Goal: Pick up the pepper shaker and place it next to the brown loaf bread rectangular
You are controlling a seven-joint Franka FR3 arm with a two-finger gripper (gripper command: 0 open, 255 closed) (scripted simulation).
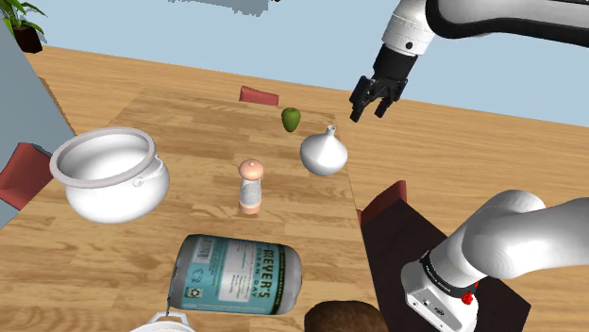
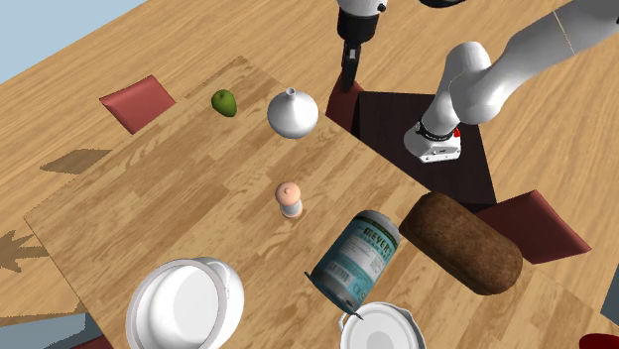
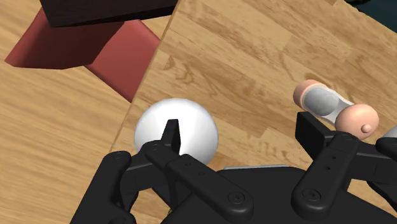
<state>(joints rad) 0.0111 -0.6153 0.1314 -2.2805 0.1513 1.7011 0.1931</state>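
The pepper shaker (image 1: pixel 250 187) (image 2: pixel 289 199), peach-coloured with a pale grey middle, stands upright near the middle of the wooden table (image 1: pixel 189 127). A brown loaf of bread (image 2: pixel 461 241) (image 1: pixel 340 319) lies at the table's near edge, beside the stand. My gripper (image 1: pixel 375 102) (image 2: pixel 349 71) hangs in the air above the table's side edge, past a white round vase (image 1: pixel 324 151). It is open and holds nothing. In the wrist view the gripper (image 3: pixel 240 133) is over the vase (image 3: pixel 191 124), with the shaker (image 3: pixel 334 108) beyond one fingertip (image 3: pixel 308 130).
A green fruit (image 1: pixel 291 119) lies near the vase. A white pot (image 1: pixel 109 174) stands at the shoulder view's left. A teal-labelled can (image 1: pixel 241 273) lies on its side between the shaker and the loaf. Red chairs (image 2: pixel 137 101) (image 2: pixel 541 223) flank the table.
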